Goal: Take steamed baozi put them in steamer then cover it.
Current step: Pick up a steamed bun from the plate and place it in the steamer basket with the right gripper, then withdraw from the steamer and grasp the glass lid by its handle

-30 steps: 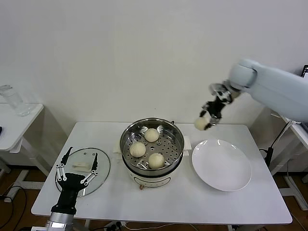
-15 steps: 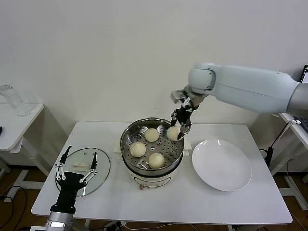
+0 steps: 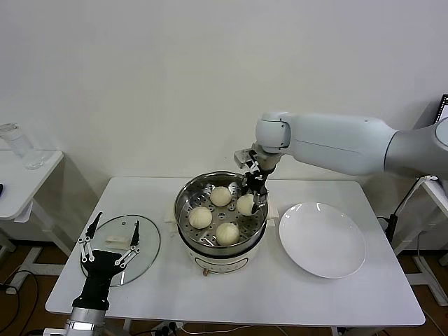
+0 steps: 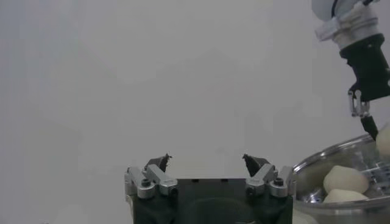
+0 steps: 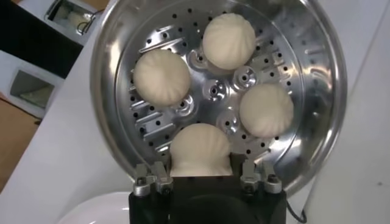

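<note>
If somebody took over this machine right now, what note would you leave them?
Right pincer: low in the steamer, fingers either side of the fourth bun; grip unclear.
Left pincer: open, idle above the glass lid.
Other three buns: on the tray.
Plate: no buns on it.
Done: all four buns are in the steamer.
Left: pull the right arm out, put the lid on.

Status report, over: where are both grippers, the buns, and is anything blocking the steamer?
Right gripper in steamer, fingers flanking fourth baozi. Left gripper open, parked over glass lid. Plate bare. Nothing blocking.
</note>
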You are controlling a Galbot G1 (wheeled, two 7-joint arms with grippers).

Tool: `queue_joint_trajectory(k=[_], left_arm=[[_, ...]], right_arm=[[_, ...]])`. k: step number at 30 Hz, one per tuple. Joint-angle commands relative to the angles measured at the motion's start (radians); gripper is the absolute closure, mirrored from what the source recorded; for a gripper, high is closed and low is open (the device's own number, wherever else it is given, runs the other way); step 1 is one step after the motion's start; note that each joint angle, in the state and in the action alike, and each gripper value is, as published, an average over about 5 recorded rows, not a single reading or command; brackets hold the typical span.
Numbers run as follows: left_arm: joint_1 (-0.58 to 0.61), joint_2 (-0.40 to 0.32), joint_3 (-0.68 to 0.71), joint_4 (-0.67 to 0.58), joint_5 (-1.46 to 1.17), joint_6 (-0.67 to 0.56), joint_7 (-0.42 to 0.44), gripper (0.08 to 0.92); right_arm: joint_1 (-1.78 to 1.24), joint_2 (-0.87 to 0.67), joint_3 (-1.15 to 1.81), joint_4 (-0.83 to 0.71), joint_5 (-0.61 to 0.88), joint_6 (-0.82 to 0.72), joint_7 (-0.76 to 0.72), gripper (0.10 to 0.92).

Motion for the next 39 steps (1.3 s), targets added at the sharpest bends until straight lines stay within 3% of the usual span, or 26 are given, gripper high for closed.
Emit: queue_joint_trajectory(k=[1,6,13,19,32,39], left_arm=[[0.001,-0.001,-0.005,0.002,-0.001,-0.003,-0.001,0.177],[0.003,-0.003,-0.008,-0.002,-0.001,-0.004,-0.003,0.177],[0.000,-0.005,-0.009,-0.002,0.001,0.001,-0.005,0.177],[-0.002,0.000,-0.013,-0.002,0.018,0.001,-0.015,0.177],[-0.051,0.036,0.011,0.022,0.126,0.021,-0.075,0.177],[-0.060,0.036,0.023,0.034,0.201,0.056,-0.099,0.177]], right_arm=[[-0.038,0.041,-0.013,-0.032,-0.040,-0.003,0.005,0.351],[-0.042,0.048,-0.014,-0.045,-0.063,0.006,0.003,0.325],[-0.046,0.035,0.024,-0.030,-0.058,0.011,0.014,0.215],[-0.056,-0.050,0.139,0.059,-0.024,0.025,0.100,0.203],[-0.283,-0.377,0.507,0.364,0.125,0.225,1.016,0.203],[-0.672,-0.458,0.884,0.409,0.025,0.357,1.429,0.203]])
